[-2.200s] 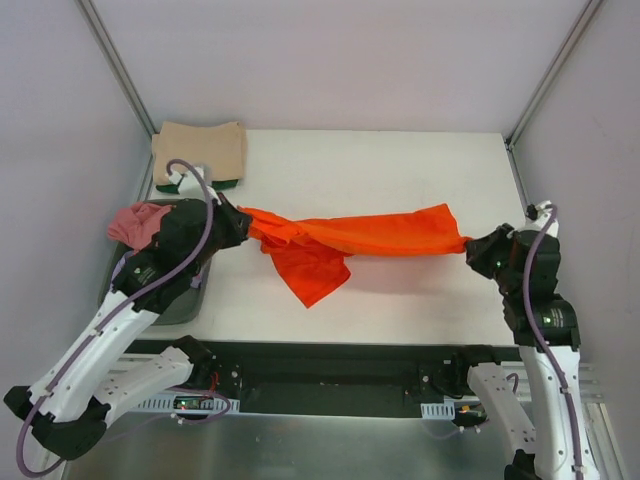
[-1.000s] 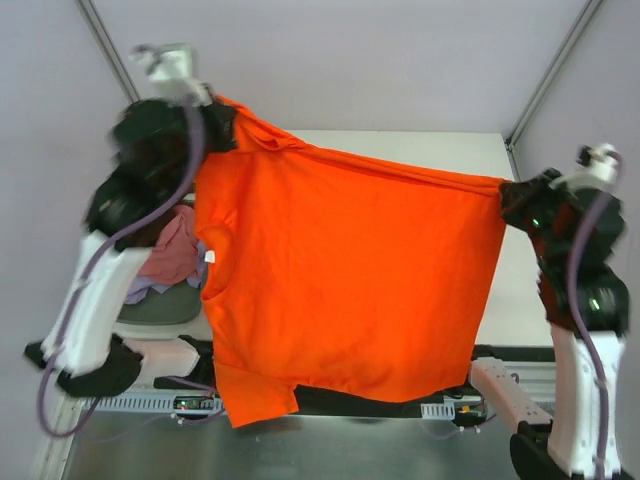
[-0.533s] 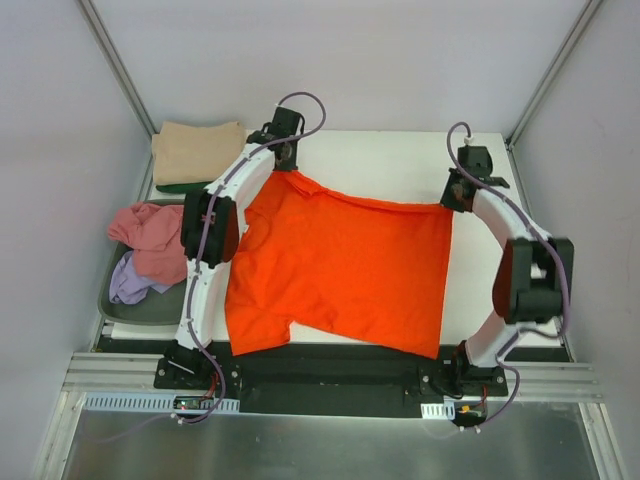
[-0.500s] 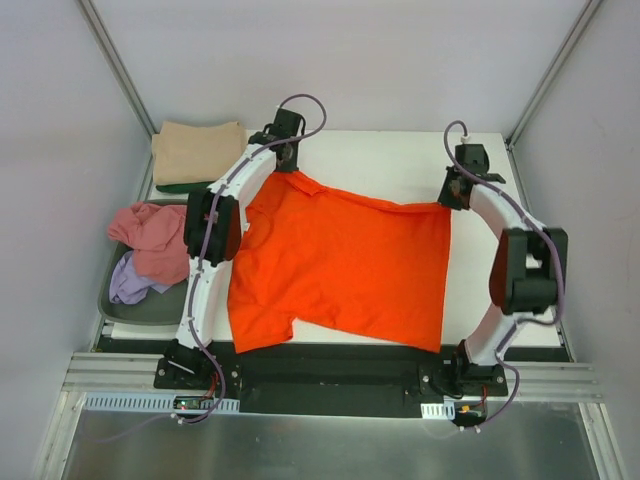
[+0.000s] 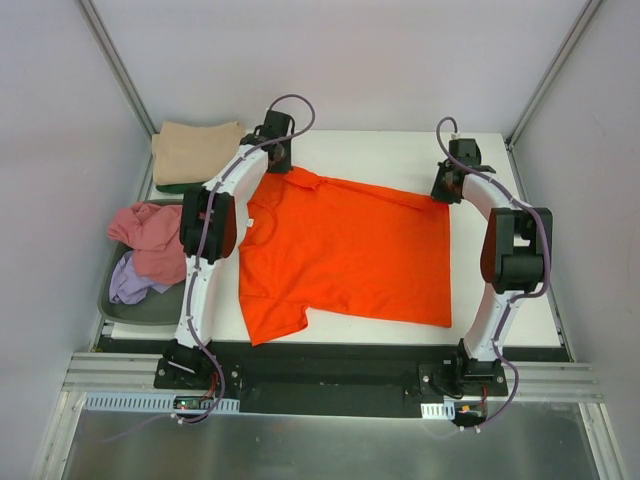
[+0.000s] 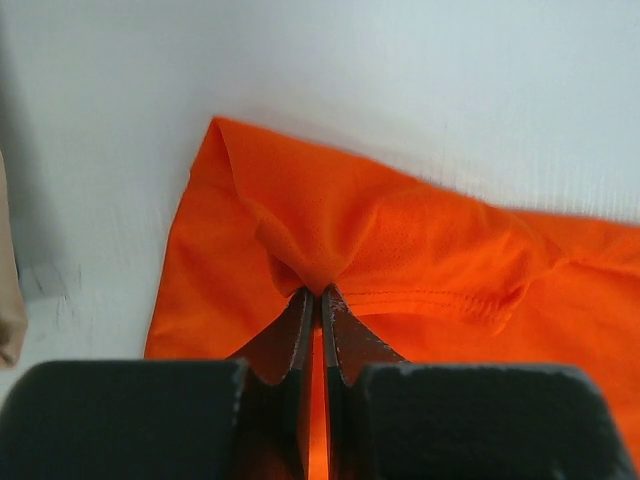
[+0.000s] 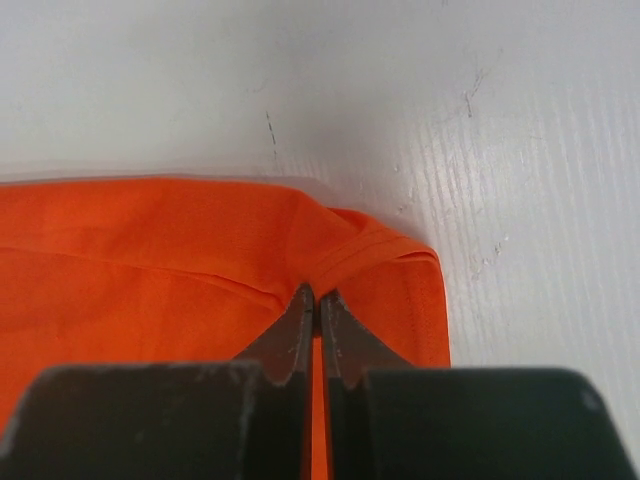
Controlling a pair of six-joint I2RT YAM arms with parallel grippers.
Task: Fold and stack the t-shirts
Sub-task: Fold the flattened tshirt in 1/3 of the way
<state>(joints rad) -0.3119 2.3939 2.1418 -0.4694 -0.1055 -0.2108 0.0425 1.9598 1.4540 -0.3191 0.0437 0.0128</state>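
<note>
The bright orange t-shirt [image 5: 345,250] lies spread flat on the white table, collar to the left, one sleeve hanging near the front edge. My left gripper [image 5: 278,160] is shut on its far left corner, pinching a pucker of cloth [image 6: 320,262]. My right gripper [image 5: 447,186] is shut on the far right hem corner [image 7: 345,255]. A folded tan shirt [image 5: 198,150] lies on a dark green one [image 5: 172,186] at the back left. A pink shirt [image 5: 150,233] and a lilac shirt [image 5: 130,283] sit crumpled in the basket.
The dark grey basket [image 5: 150,312] stands on the table's left side. Metal frame posts [image 5: 115,62] rise at the back corners. Bare white table [image 5: 500,290] shows right of the orange shirt and behind it [image 5: 365,150].
Both grippers lifted the bunched orange shirt, spread it in the air, then laid it down and drew it toward the back of the table. It now lies flatter and farther back.
</note>
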